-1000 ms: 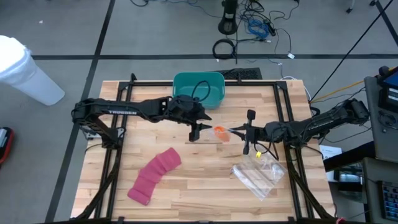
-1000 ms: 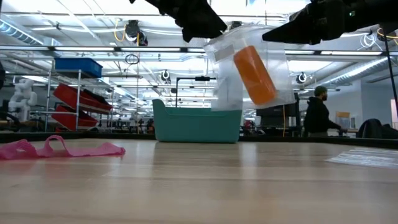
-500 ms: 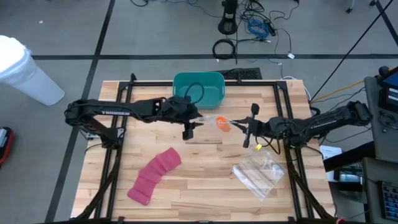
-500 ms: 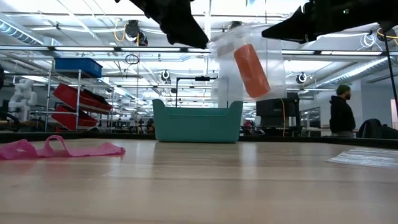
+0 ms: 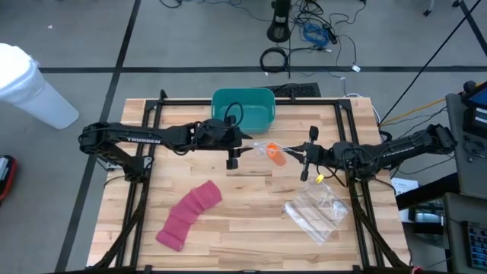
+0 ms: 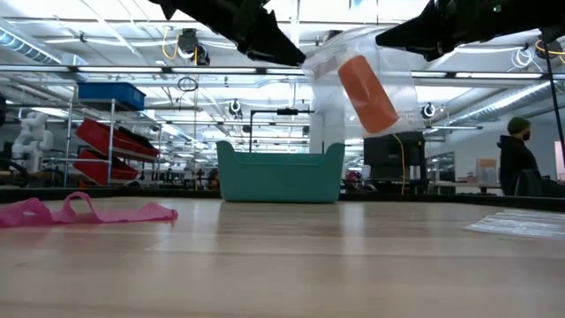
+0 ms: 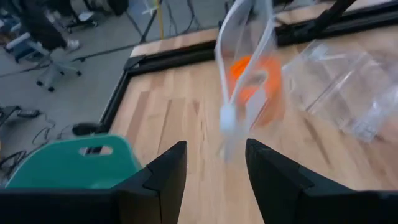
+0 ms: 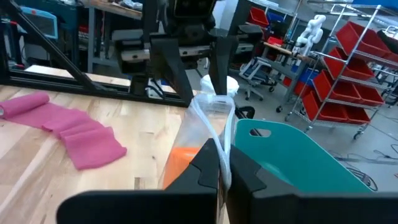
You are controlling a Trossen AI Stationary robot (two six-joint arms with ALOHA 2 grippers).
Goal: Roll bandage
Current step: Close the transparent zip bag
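**Inspector:** Bandage count: two. One orange bandage roll (image 5: 275, 156) sits inside a clear plastic bag (image 6: 357, 84) held in the air above the table's middle. One pink bandage (image 5: 188, 214) lies unrolled and flat on the wooden table (image 5: 251, 221), toward the near left, well apart from both grippers.

**Clerk:** And the arms?

**Inspector:** Two. The right gripper (image 5: 304, 156) has its fingers pinched tight on the top edge of the clear bag; the right wrist view shows the plastic squeezed between them. The left gripper (image 5: 232, 157) faces it across the table's middle, fingers parted, and the bag's edge stands just ahead of the gap in the left wrist view. Whether the left fingers touch the plastic cannot be told.

**Clerk:** Other bags?

**Inspector:** One more, a crumpled clear bag (image 5: 317, 211), lying on the table at the near right, below the right arm. That makes two clear bags in all.

**Clerk:** Containers?

**Inspector:** One teal bin (image 5: 243, 109) at the far edge of the table, centre. In the low view the hanging bag shows above and slightly right of it.

**Clerk:** Anything beyond the table?

**Inspector:** One person (image 6: 519, 161) in dark clothing at the far right of the room, seen in the low view. One white cylinder (image 5: 30, 87) on the floor to the left of the table.
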